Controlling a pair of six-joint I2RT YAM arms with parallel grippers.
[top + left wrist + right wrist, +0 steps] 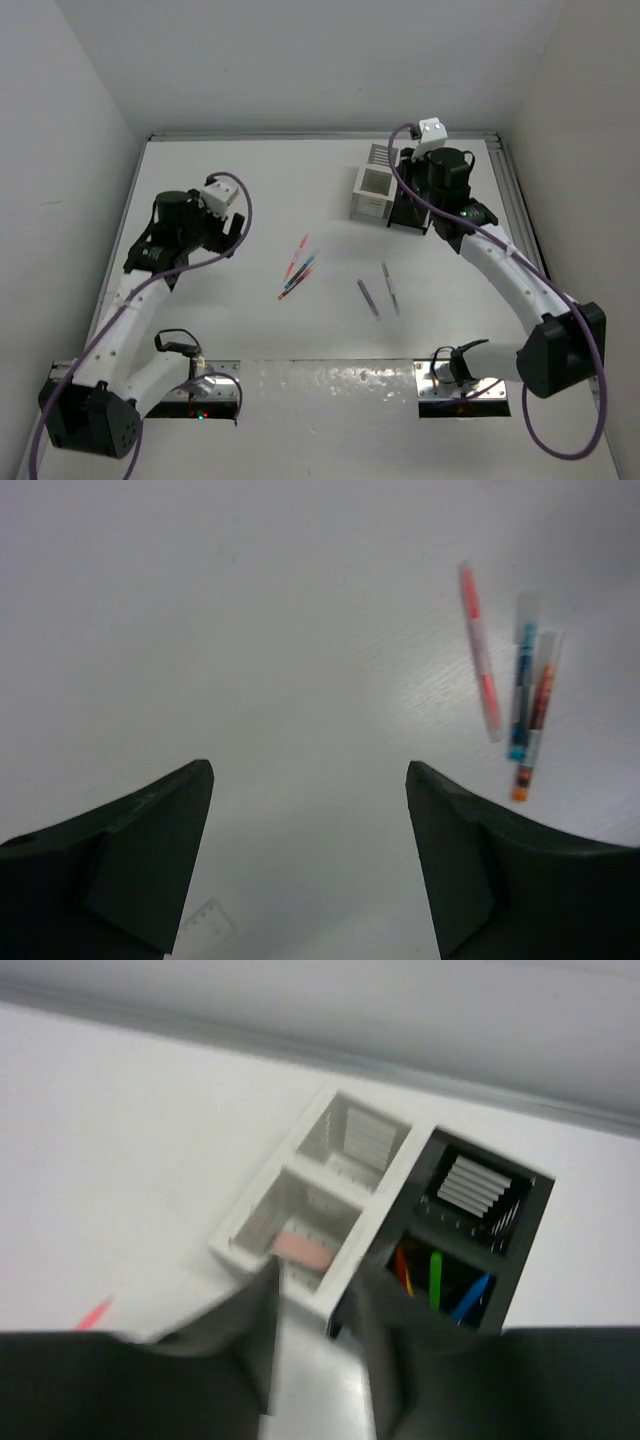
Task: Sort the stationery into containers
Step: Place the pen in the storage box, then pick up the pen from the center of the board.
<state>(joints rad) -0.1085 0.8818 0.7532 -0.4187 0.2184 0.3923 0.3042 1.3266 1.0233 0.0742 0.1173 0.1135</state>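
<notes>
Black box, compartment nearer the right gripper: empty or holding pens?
Holding pens: right wrist view shows an orange pen, green pen and blue pen inside the nearer compartment of the black box.

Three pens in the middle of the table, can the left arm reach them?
Probably yes. The left gripper is open and empty, the three pens lie ahead to its right on the table, and nothing stands between.

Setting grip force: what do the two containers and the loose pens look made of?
White container: likely moulded plastic, matte; thin slatted walls. Black container: same build, probably plastic, faint sheen. Pens: apparently plastic; translucent barrels show coloured cores.
</notes>
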